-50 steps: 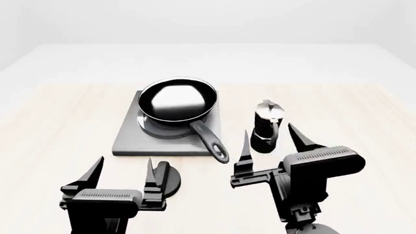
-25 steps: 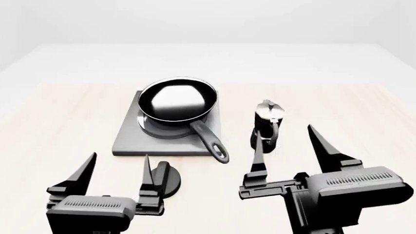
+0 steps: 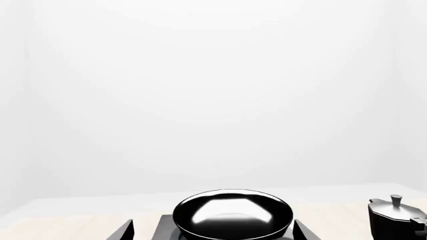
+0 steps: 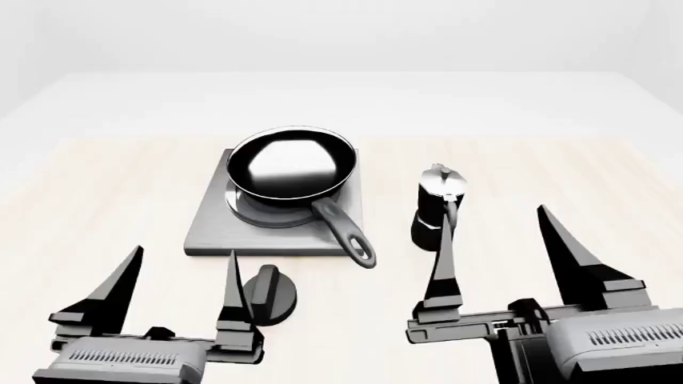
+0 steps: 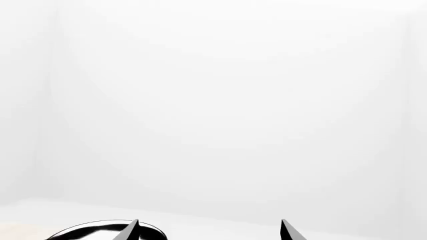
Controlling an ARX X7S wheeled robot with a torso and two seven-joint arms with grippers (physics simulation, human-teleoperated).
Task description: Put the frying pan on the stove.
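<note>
Pan [image 4: 290,168] sits on the stove [image 4: 213,228]; our fingers gape wide, empty; we risk clipping its handle [image 4: 344,230] or the moka pot [image 4: 437,206].

I see a pale wooden counter [image 4: 96,200] carrying the stove [image 4: 213,228]; right of the stove stands a moka pot [image 4: 437,204], just nearer me a round knob [image 4: 272,294].

No legible text, label, brand, number or sign appears in any view. The pan [image 4: 290,166], the stove [image 4: 213,228], the moka pot [image 4: 437,204] and the knob [image 4: 272,294] ahead of the claws carry plain, unmarked surfaces. The ribbed housings of the left claw [image 4: 176,276] and right claw [image 4: 501,252] likewise bear no readable marking.
</note>
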